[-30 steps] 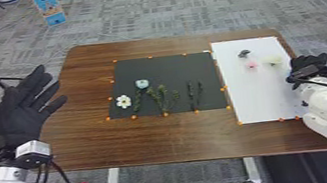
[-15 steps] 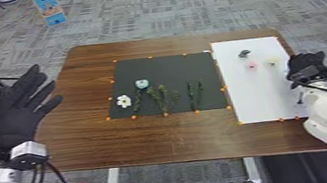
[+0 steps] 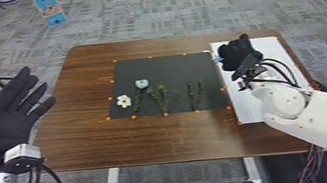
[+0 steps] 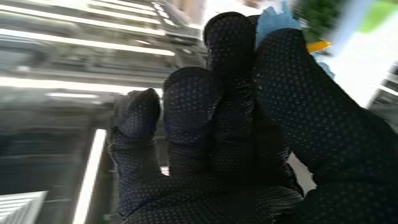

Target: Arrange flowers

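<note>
- 1 counter (image 3: 149, 144), brown.
- 1 black mat (image 3: 166, 68), on counter.
- 1 white mat (image 3: 246, 104), right of black mat.
- 1 left hand (image 3: 4, 121), spread, beside counter's left side.
- 1 right hand (image 3: 237, 50), above white mat, pinching 1 blue flower (image 4: 274, 24) between thumb and finger.
- Green sprigs (image 3: 160, 96), dark stems (image 3: 191, 95), 1 pale flower (image 3: 142, 83), 1 white flower (image 3: 124, 101): on black mat.

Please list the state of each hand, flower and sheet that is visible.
Left hand: open, fingers straight
Right hand: pinching
Held blue flower: pinched, upper end free
White flower: open, lying
Pale blue flower: lying
Black sheet: flat
White sheet: flat, partly covered
</note>
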`<state>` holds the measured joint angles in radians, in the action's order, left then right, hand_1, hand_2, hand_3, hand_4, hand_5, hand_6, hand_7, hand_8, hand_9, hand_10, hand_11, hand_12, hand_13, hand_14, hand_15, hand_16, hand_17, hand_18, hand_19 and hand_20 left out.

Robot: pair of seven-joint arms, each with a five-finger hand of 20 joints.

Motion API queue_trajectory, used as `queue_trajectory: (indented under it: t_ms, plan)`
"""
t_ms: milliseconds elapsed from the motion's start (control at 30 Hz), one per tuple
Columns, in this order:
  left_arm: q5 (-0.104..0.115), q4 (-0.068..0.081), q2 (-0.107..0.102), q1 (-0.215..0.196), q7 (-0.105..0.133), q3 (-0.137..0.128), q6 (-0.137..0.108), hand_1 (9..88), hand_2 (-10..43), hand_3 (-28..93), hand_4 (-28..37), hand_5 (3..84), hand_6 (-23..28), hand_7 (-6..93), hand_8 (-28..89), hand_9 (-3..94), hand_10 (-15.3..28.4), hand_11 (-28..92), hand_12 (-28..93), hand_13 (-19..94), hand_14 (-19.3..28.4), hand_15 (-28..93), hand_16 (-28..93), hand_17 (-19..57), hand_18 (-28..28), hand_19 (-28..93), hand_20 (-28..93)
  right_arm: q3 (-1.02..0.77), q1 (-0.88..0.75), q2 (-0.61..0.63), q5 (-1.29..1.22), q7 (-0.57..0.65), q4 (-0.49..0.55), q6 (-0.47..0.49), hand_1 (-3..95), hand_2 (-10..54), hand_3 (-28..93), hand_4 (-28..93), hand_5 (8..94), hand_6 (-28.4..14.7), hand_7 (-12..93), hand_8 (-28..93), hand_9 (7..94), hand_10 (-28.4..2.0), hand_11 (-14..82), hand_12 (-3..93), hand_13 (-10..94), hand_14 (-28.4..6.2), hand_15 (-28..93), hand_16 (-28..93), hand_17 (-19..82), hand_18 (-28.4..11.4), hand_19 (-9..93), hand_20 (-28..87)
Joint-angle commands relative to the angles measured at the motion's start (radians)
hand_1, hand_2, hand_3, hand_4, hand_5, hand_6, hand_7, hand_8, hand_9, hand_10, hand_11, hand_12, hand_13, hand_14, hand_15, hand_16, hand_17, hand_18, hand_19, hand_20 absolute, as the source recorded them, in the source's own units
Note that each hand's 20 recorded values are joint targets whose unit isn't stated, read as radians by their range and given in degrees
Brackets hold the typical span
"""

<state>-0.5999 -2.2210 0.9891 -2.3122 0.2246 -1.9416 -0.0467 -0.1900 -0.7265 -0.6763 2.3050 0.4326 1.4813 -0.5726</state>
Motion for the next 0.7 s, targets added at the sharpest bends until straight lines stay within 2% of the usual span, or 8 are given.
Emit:
queue_trajectory:
  t_ms: [33, 167, 300, 367, 533, 700]
  plan:
    - [0.003, 0.003, 0.011, -0.014, 0.005, 0.001, -0.015, 21.9, -8.6, 66, -28.3, 27.6, 2.3, 15.0, -8, 22.7, 9.8, 12, 16, 19, 13.4, 11, 5, -11.1, 22.3, 39, 9, 0.128, 0.178, -0.194, -0.023, -0.091, -0.042, -0.01, 49.5, -9.5, 82, -28, 74.9, 4.8, 42, -2, 84.2, -4.7, 19.8, 50.1, 64, -4.6, 67, 46, 28, -19.9, 82, 57]
    - [0.005, 0.005, 0.016, -0.028, 0.009, -0.015, -0.013, 21.9, -8.6, 66, -28.3, 27.2, 2.3, 15.2, -8, 22.3, 9.7, 12, 16, 18, 13.3, 11, 5, -11.3, 22.6, 39, 9, 0.226, 0.234, -0.235, -0.03, -0.089, -0.053, -0.001, 49.4, -9.5, 82, -28, 74.8, 4.9, 42, -2, 84.2, -4.7, 19.8, 50.1, 64, -4.6, 67, 46, 29, -19.8, 82, 57]
    - [0.02, 0.017, 0.022, -0.042, 0.016, -0.014, -0.047, 22.0, -8.7, 66, -28.3, 27.1, 2.2, 15.2, -8, 22.2, 9.7, 12, 16, 18, 13.3, 11, 5, -11.3, 22.6, 39, 9, 0.287, 0.26, -0.248, -0.028, -0.081, -0.043, 0.015, 49.3, -9.5, 82, -28, 74.8, 4.9, 42, -2, 84.3, -4.7, 19.7, 49.9, 64, -4.6, 67, 46, 28, -19.8, 82, 57]
    - [0.015, 0.019, 0.024, -0.047, 0.01, -0.019, -0.038, 21.9, -8.8, 66, -28.3, 27.1, 2.3, 15.2, -8, 22.2, 9.7, 12, 16, 18, 13.3, 11, 6, -11.3, 22.6, 39, 9, 0.307, 0.267, -0.257, -0.03, -0.081, -0.041, 0.023, 49.3, -9.5, 82, -28, 74.7, 5.0, 43, -2, 84.3, -4.6, 19.7, 50.0, 64, -4.6, 67, 46, 28, -19.7, 82, 57]
    - [0.018, 0.019, 0.017, -0.05, 0.011, -0.022, -0.037, 22.3, -8.6, 65, -28.3, 27.1, 2.3, 15.3, -8, 22.2, 9.7, 12, 16, 18, 13.4, 11, 6, -11.2, 22.5, 39, 9, 0.387, 0.315, -0.303, -0.039, -0.068, -0.069, 0.037, 49.2, -9.5, 82, -28, 74.7, 5.0, 43, -3, 84.4, -4.6, 19.6, 49.9, 64, -4.5, 67, 46, 28, -19.7, 82, 57]
    - [0.015, 0.018, 0.006, -0.04, 0.008, -0.013, -0.032, 22.1, -8.6, 65, -28.3, 27.1, 2.2, 15.3, -8, 22.2, 9.7, 12, 16, 18, 13.4, 11, 5, -11.2, 22.4, 39, 9, 0.466, 0.365, -0.377, -0.059, -0.046, -0.131, 0.059, 49.1, -9.5, 82, -28, 74.7, 5.0, 43, -3, 84.3, -4.6, 19.6, 49.9, 64, -4.4, 67, 46, 28, -19.6, 82, 57]
